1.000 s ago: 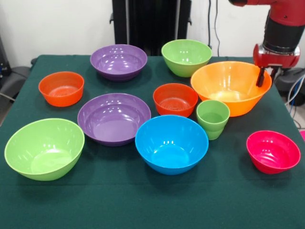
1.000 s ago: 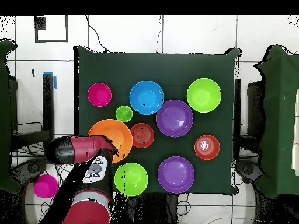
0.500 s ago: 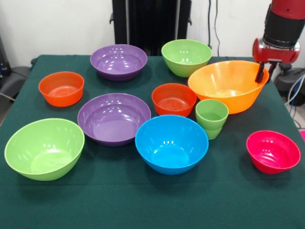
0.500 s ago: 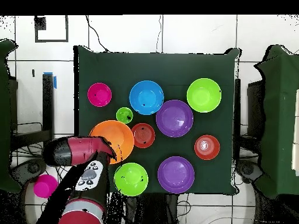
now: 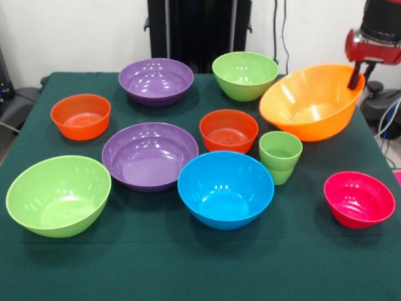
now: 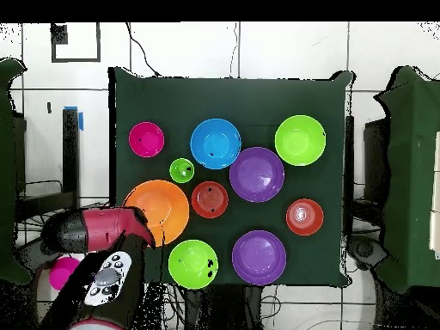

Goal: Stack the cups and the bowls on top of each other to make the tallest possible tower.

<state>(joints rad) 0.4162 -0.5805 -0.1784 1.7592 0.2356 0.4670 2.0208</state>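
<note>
Front view showed the gripper [image 5: 357,76] clamped on the rim of the orange-yellow bowl [image 5: 310,103], which hung tilted with its gripped edge raised, its low side just beside the green cup [image 5: 280,155]. Around that cup stood the blue bowl [image 5: 225,188], a small orange-red bowl [image 5: 229,130] and the pink-red bowl [image 5: 359,199], each resting apart on the green table cloth [image 5: 200,269]. I judged the task barely begun: no tower existed, 1 bowl was lifted, and the other 8 bowls remained unstacked.
</note>
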